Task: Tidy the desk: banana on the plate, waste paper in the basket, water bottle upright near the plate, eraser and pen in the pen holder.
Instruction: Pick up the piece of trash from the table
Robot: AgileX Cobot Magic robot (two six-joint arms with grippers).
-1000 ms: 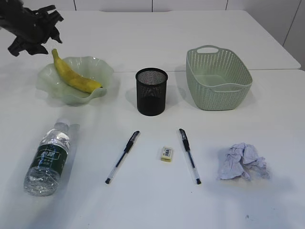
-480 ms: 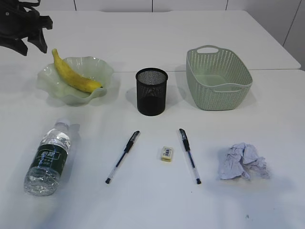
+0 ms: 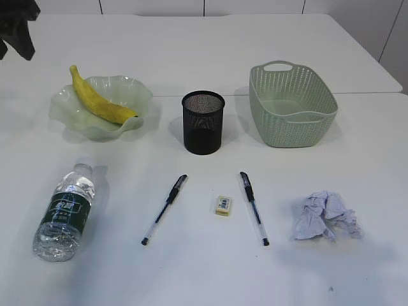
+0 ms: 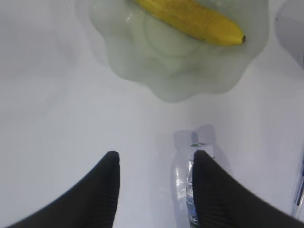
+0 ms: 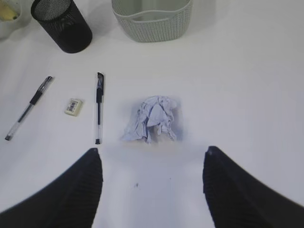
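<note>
Left fingers (image 4: 154, 190) spread and empty above the desk (image 4: 57, 95), lying water bottle (image 4: 190, 190) beside them at 3 to 4 o'clock, banana (image 4: 190, 19) already on the plate (image 4: 175, 71) farther at 12. Right fingers (image 5: 152, 185) spread, empty, waste paper (image 5: 152, 118) at 12 o'clock. Likely hazard: round bottle rolling under a one-sided pinch, toward the plate.

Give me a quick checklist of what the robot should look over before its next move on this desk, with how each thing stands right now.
1. Banana on the plate: ok.
2. Water bottle upright: not ok, lying on its side.
3. Waste paper in the basket: not ok, on the table.
4. Eraser and both pens in the pen holder: not ok, all on the table.
5. Left gripper fingers empty: ok, open above the desk.
6. Right gripper fingers empty: ok, open above the paper.
</note>
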